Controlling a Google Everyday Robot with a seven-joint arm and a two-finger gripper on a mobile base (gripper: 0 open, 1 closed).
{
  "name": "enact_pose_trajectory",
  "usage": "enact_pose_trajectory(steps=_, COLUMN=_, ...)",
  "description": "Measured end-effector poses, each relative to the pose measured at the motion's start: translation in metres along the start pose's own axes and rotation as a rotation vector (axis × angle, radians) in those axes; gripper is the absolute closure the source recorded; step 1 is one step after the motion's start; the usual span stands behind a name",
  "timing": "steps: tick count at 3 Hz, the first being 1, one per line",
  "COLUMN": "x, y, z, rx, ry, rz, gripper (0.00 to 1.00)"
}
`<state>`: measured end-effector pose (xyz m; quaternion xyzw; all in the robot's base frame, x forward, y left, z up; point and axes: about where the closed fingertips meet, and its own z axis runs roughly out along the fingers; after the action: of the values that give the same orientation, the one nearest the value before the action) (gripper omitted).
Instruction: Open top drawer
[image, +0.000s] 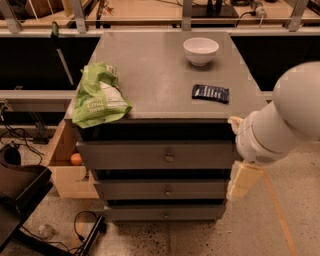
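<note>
The top drawer (130, 156) sits shut just under the worktop's front edge. The gripper (242, 181) hangs below the front right corner, clear of the knob (169, 158). Whether it is open or closed, I cannot tell.

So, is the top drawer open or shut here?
Shut: the top drawer front lies in line with the two lower fronts; the gripper hangs off its right end, apart.

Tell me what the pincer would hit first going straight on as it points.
The pincer hangs right of the top drawer, pointing down; it would probably meet the floor first, though depth is unclear.
</note>
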<state>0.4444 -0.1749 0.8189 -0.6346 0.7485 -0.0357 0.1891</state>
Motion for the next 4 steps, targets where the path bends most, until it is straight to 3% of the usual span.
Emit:
enact_pose_trajectory(steps=1, x=0.005, y=-0.006, z=0.053, rx=0.079, ry=0.058, rz=-0.022, gripper=0.0)
enact_pose_trajectory(steps=2, x=-0.003, y=-0.025, z=0.086, rx=0.162, ry=0.086, rz=-0.022, gripper=0.0)
enact_pose_trajectory(steps=3, x=0.001, y=-0.034, z=0.083, rx=0.2, ry=0.106, rz=0.011, gripper=0.0)
enact_pose_trajectory(steps=4, x=0.001, y=-0.033, z=0.083, rx=0.198, ry=0.104, rz=0.013, gripper=0.0)
